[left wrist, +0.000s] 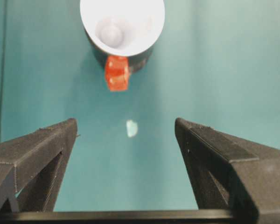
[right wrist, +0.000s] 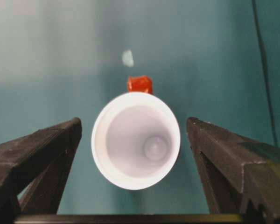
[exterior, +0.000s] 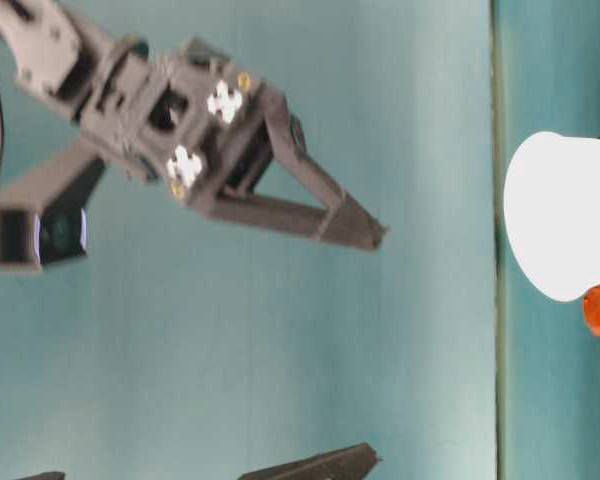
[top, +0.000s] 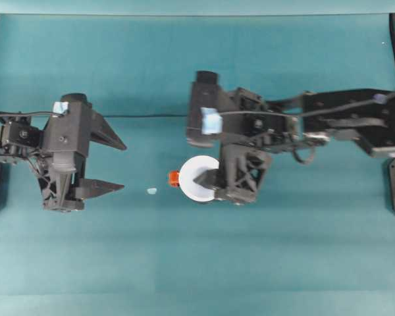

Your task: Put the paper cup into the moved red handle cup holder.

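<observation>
**Both tools wide, cup in holder**

You see the paper cup seated in the red handle cup holder mid-bench. Your right tool straddles it, jaws wide, not touching. Your left tool hangs wide, well apart.

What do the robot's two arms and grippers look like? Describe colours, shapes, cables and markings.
Both arms are matte black with angular bodies. The left gripper and right gripper have long, tapering black fingers with triangular cut-outs. Thin black cables run along each arm. Each wrist carries a small pale blue patch, and white cross-shaped marks show in the table-level view.
</observation>
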`<state>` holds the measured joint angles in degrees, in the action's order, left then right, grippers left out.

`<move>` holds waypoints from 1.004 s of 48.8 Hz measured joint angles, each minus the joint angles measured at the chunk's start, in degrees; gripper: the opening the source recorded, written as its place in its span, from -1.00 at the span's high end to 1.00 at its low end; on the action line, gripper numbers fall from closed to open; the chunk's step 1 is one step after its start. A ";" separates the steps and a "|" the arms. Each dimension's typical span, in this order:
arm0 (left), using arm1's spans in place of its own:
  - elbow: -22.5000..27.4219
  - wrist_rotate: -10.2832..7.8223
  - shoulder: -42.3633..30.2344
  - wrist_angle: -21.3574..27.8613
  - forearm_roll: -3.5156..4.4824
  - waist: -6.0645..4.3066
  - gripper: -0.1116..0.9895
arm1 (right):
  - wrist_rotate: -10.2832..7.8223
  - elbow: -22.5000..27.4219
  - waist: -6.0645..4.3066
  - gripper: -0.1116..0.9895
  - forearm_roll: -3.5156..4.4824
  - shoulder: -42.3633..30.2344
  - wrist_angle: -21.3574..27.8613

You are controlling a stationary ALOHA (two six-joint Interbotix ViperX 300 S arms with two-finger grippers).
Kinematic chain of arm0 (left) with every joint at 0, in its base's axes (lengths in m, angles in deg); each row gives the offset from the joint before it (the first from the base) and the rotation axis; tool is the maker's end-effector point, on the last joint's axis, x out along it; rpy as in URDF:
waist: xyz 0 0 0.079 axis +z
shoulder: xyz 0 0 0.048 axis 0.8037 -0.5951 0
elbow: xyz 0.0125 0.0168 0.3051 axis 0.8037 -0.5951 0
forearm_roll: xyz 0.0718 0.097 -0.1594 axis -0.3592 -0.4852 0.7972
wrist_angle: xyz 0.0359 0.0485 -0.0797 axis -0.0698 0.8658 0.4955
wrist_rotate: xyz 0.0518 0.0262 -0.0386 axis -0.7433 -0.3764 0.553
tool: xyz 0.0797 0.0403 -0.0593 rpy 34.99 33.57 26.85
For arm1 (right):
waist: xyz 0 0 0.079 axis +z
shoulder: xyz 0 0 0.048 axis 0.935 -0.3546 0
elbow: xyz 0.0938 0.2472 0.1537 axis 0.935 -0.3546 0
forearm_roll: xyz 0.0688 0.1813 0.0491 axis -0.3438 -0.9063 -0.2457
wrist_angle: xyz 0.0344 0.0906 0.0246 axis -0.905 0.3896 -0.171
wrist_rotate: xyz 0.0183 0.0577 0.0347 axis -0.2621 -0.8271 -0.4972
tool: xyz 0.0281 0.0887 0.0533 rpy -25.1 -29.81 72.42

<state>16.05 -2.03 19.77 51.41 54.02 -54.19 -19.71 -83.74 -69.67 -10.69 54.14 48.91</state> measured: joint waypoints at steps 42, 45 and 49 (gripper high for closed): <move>0.00 0.35 0.88 -0.09 0.00 -0.26 -0.90 | 5.01 -24.96 1.23 -0.90 0.00 24.43 -21.97; 0.00 0.35 0.88 -0.09 0.09 -0.44 -0.90 | 5.01 -26.02 1.14 -0.90 0.00 25.84 -21.97; 0.00 0.35 0.88 -0.09 0.00 -0.53 -0.90 | 5.01 -27.33 0.79 -0.90 0.00 27.69 -22.41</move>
<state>16.05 -1.67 20.65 51.32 54.02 -54.71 -14.70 -111.08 -68.88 -10.69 81.82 26.50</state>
